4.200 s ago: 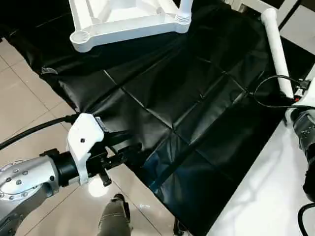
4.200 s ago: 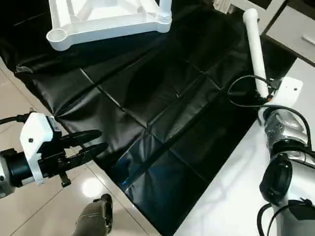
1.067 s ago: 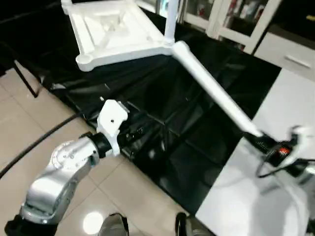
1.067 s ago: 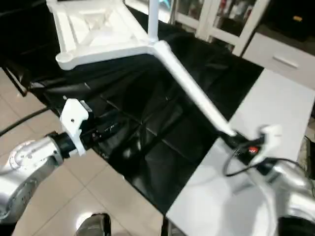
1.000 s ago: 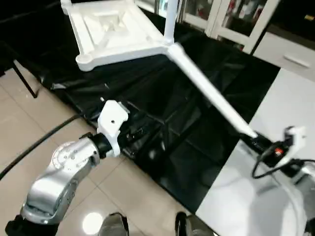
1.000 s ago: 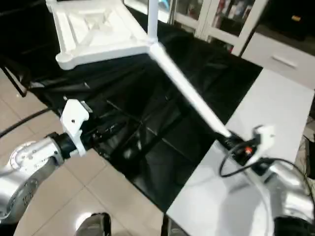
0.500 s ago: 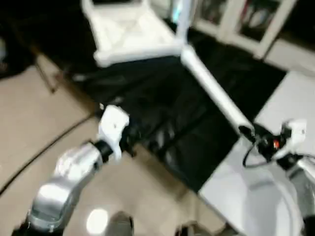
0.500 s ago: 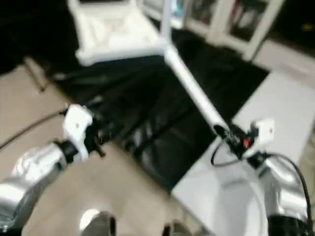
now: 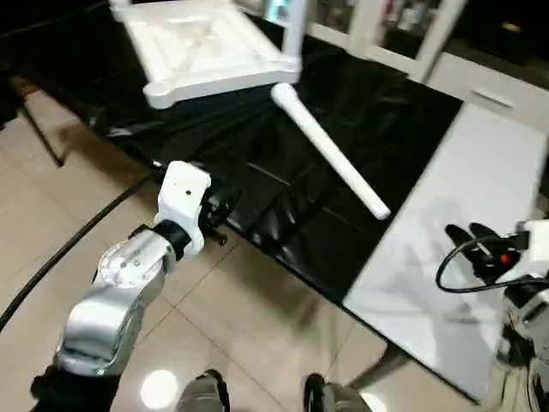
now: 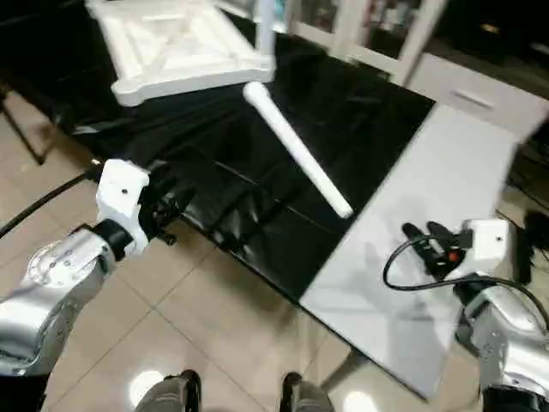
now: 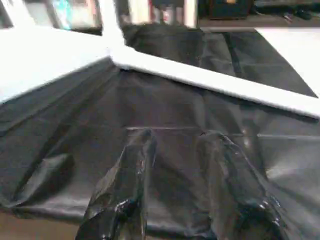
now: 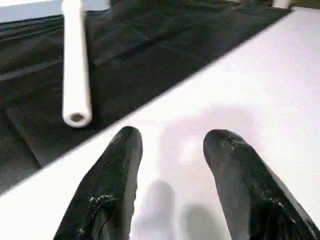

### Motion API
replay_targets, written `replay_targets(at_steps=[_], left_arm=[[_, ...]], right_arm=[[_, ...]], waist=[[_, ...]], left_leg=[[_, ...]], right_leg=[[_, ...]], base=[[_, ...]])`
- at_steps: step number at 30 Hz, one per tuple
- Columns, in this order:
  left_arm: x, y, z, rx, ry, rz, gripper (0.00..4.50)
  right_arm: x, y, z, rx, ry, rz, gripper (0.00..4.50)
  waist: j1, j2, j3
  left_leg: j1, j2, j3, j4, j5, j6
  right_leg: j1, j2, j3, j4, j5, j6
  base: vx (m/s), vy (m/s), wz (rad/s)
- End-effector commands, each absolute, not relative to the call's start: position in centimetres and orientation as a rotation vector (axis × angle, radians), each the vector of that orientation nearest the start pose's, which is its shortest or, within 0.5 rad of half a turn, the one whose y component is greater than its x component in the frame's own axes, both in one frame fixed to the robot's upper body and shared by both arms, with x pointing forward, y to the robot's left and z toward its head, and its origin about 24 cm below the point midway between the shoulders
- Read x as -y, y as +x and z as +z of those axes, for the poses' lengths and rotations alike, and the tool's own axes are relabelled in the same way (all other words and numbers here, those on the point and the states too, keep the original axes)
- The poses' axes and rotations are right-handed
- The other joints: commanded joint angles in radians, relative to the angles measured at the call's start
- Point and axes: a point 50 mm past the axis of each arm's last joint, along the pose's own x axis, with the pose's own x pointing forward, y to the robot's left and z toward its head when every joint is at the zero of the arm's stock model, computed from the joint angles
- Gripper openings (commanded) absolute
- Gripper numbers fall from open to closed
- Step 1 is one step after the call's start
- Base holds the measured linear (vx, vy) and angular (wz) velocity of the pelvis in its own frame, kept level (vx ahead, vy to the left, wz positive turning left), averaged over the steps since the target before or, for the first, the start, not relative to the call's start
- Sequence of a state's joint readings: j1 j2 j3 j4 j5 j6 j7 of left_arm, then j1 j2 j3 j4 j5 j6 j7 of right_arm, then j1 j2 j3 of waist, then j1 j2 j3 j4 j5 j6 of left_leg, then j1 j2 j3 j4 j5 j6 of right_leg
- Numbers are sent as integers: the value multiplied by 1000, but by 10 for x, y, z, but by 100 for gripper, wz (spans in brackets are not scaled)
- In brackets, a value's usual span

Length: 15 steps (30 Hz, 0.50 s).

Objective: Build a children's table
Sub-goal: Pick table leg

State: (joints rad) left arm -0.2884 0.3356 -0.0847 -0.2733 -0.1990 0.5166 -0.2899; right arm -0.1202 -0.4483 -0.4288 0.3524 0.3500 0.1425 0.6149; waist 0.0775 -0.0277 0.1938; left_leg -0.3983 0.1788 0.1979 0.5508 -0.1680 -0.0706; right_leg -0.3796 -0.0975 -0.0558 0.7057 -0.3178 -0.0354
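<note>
**Table leg lies loose on black sheet, both grippers empty**

The white tabletop (image 9: 210, 47) rests upside down at the far end of a surface draped in a creased black sheet (image 9: 360, 112), its X-ribbed underside facing up and a round corner socket (image 9: 157, 93) at the near corner. One leg (image 9: 292, 30) stands upright in the corner socket beside it. A second leg (image 9: 330, 152) lies flat on the sheet, running diagonally from just beside that fitted corner toward the sheet's near edge, its open end (image 12: 76, 118) pointing at a bare white surface (image 9: 467, 223) that adjoins the sheet.

The right gripper (image 12: 170, 145) hovers over that white surface, its two black fingers (image 12: 117, 165) spread apart with nothing between them; the loose leg's open end lies near it but apart. A black cable (image 9: 459, 262) loops beside the right wrist.

The left gripper (image 11: 175, 150) sits low at the sheet's near edge, on the floor side, fingers partly apart and holding nothing, aimed across the wrinkled sheet toward the loose leg and the tabletop, well short of both. A black cable (image 9: 69, 249) trails from the silver left forearm (image 9: 120, 292) over the beige tiled floor (image 9: 257, 326). White-framed cabinets (image 9: 403, 26) stand behind the surface.
</note>
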Motion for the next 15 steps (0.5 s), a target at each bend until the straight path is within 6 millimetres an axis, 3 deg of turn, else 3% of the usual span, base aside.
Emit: replay_targets(at_steps=[1,2,3,4,5,6,7,8,9,10,11,12,13,14,15], left_arm=[[-151,286,126,-44,162,-419,172],[-151,287,126,-41,159,-414,172],[-152,287,127,-41,159,-414,172],[-151,287,127,-38,153,-416,172],[-151,286,126,-41,146,-423,172],[-149,286,126,-43,139,-432,172],[-149,286,126,-44,136,-436,172],[-148,286,125,-47,137,-436,172],[-148,286,125,-47,136,-437,172],[-148,286,125,-48,132,-439,172],[-147,287,125,-48,130,-439,172],[-147,287,125,-47,125,-442,172],[-146,288,125,-46,125,-443,172],[-146,288,125,-45,125,-444,172],[-146,289,125,-43,120,-450,172]], right_arm=[[317,254,61,-109,80,115,220],[317,254,61,-108,80,112,220],[317,254,61,-107,80,112,220],[318,254,62,-103,89,101,220],[320,252,61,-106,82,92,220],[321,251,61,-110,77,81,220],[323,250,60,-112,77,75,220],[326,247,60,-115,79,58,220],[326,247,60,-115,80,56,220],[328,245,59,-115,81,48,220],[331,242,60,-111,88,31,220],[332,241,60,-111,86,30,220],[333,240,61,-111,82,29,220],[333,240,61,-107,84,28,220],[334,239,62,-107,81,27,220]], waist=[[16,-74,-71],[9,-44,-47],[14,-25,-39],[19,-19,-38],[14,-1,-44],[-8,22,-65],[-13,35,-61],[-27,50,-46],[-34,53,-39],[-36,63,-32],[-9,69,-28],[11,66,-29],[5,21,-41],[16,-53,-23],[40,-7,-37]], left_leg=[[95,-18,-33,67,-244,11],[39,-47,-85,136,-7,59],[22,-55,-103,130,-3,54],[30,-27,-113,69,-106,18],[83,-6,-98,1,-372,-2],[101,23,-109,-37,-552,11],[108,32,-111,-51,-612,18],[120,41,-116,-76,-747,18],[123,45,-116,-89,-827,7],[95,63,-107,-147,-984,-11],[51,80,-92,-192,-1073,-1],[34,81,-71,-195,-1087,18],[90,58,-41,-110,-902,54],[106,-53,-13,145,-406,114],[62,-65,-48,153,-255,158]], right_leg=[[-67,-71,92,-232,-856,82],[-56,-102,148,-290,-1090,40],[-19,-112,140,-277,-1041,5],[10,-94,102,-223,-829,-43],[-16,-15,54,-188,-610,-92],[8,2,32,-169,-399,-142],[14,6,22,-172,-340,-157],[19,19,-10,-180,-306,-141],[24,26,-30,-176,-306,-116],[63,40,-64,-109,-260,-62],[109,40,-56,10,-154,-24],[122,38,-45,50,-144,-6],[92,-3,48,-40,-456,5],[56,-78,112,-290,-1040,24],[116,-121,188,-302,-1062,-45]], base=[[-22,-122,13],[-22,-122,13],[-33,-52,-5],[0,0,0],[0,0,0],[-54,6,16],[0,0,0],[0,0,0],[-22,53,-10],[0,0,0],[0,0,0],[0,0,0],[49,-117,3],[49,-117,3],[123,-108,-5]])
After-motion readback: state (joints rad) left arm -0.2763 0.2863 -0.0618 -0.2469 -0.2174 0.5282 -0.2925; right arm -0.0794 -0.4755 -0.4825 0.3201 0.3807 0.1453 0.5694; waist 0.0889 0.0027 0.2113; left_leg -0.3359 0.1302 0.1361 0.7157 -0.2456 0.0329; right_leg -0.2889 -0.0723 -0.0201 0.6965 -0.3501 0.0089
